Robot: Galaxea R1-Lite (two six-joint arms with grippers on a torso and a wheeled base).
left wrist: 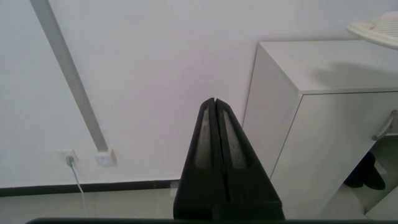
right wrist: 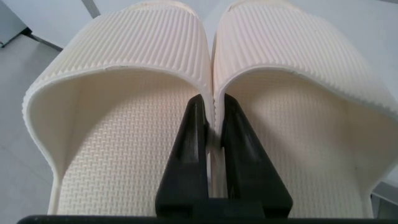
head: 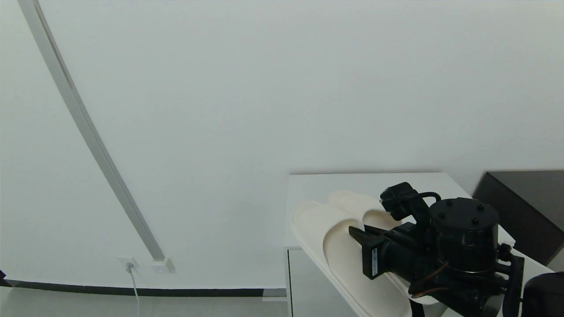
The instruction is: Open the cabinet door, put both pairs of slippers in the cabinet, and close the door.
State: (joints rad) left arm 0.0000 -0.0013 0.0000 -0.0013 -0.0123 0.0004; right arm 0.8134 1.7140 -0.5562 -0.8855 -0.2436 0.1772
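A pair of cream ribbed slippers (head: pixel 335 240) hangs in the air over the front left corner of the white cabinet (head: pixel 365 182). My right gripper (head: pixel 358 234) is shut on the slippers (right wrist: pixel 124 143). One finger (right wrist: pixel 193 134) sits inside each slipper, and together they pinch the two adjoining inner walls. My left gripper (left wrist: pixel 214 104) is lower down and left of the cabinet (left wrist: pixel 311 65), shut with nothing between its fingers. The cabinet door (left wrist: pixel 323 155) with its metal handle (left wrist: pixel 387 126) stands ajar. Dark footwear (left wrist: pixel 367 175) lies inside. The held slippers (left wrist: pixel 380 28) show above the cabinet top.
A white wall stands behind the cabinet, with a grey trunking strip (head: pixel 83 123) running down to a socket and plugged cable (head: pixel 129 267). A dark piece of furniture (head: pixel 524 207) stands to the right of the cabinet. There is bare floor to its left.
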